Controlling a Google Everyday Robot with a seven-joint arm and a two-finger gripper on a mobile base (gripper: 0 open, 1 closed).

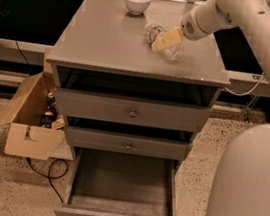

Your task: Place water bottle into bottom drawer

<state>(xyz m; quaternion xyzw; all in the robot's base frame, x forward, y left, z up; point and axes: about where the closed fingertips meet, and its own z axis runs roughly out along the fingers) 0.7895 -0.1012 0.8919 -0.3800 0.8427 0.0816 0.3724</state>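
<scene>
One gripper (166,38), state unclear, overlaps the water bottle (173,50) lying on the cabinet top (109,40).

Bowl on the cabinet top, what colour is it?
White bowl, shown in the camera view. The gripper is at the bottle.

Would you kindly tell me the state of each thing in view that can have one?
water bottle, lying on its side on the cabinet top
gripper, low over the water bottle's middle
bottom drawer, pulled open, nothing inside
middle drawer, pushed in
top drawer, pushed in
white bowl, upright near the cabinet top's back edge
cardboard box, flaps open, on the floor
</scene>
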